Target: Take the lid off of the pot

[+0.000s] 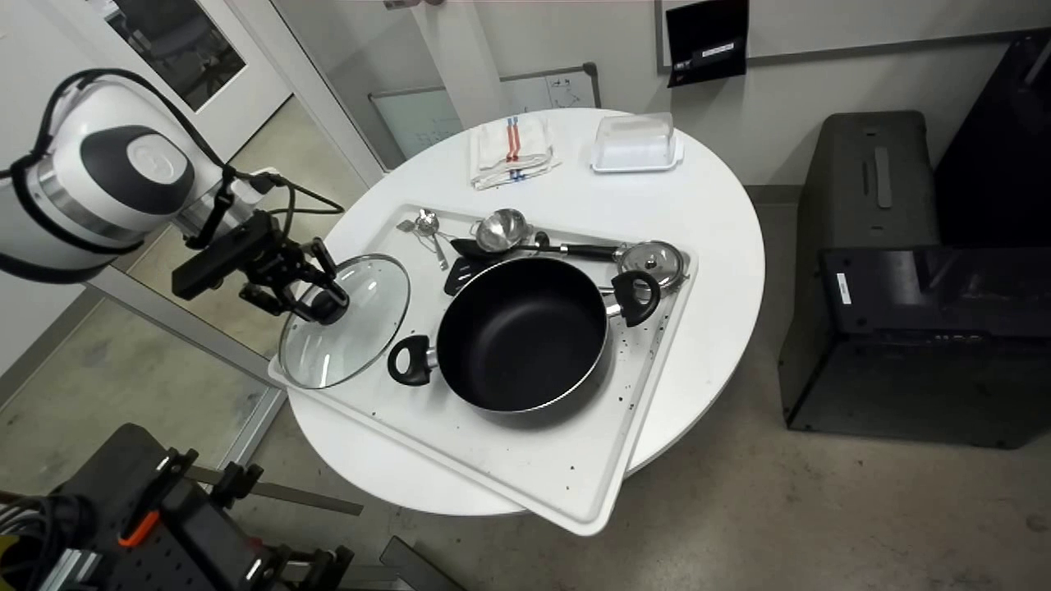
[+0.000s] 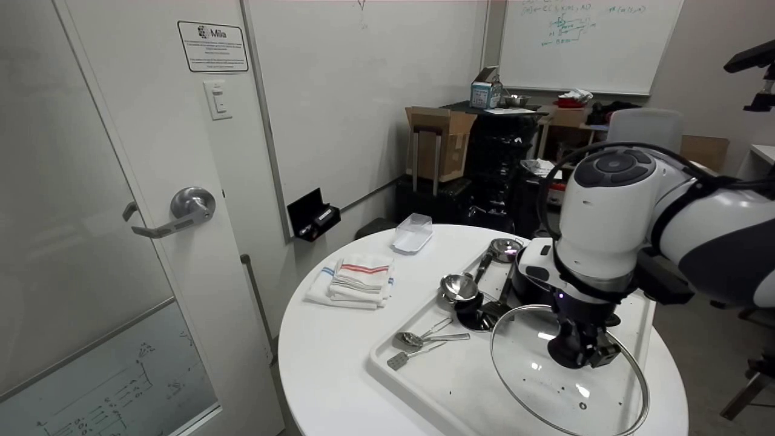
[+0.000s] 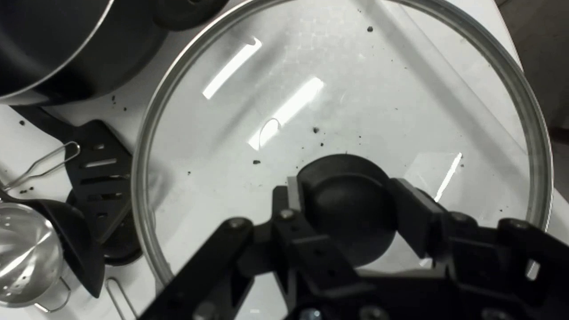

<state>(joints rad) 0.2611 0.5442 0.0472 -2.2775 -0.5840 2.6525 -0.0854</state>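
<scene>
Main job's basically done, I'd say: the round clear glass lid with a thin metal rim (image 1: 353, 332) is off, and the wide shallow round black pot (image 1: 523, 335) sits uncovered on the white rectangular tray (image 1: 525, 460), dark inside in plain sight. Tray's on the round white worktop (image 1: 722, 246). The lid's just beside the pot, near one of its looped black side handles (image 1: 419, 361), partly over the tray's raised edge, which you can actually see through the glass in the wrist view. The black end effector (image 3: 349, 206) looks clamped on the lid's rounded black knob (image 3: 349, 235), its fingers (image 3: 415, 215) on either side and no gap that I can spot, so letting go is a step not done yet. The lid looks a bit tilted in both exterior views, which makes me think it's held up rather than lying flat, but I honestly can't tell whether its rim touches the tray anywhere. So what's left? Going strictly by the task sentence, probably nothing. If a tidy finish counts, I'd guess it needs the lid set down somewhere stable, the fingers spread, and the white robot arm (image 1: 123, 176) backed off. Wouldn't drop it right there, though: partly over that edge, it'd likely sit crooked.
</scene>
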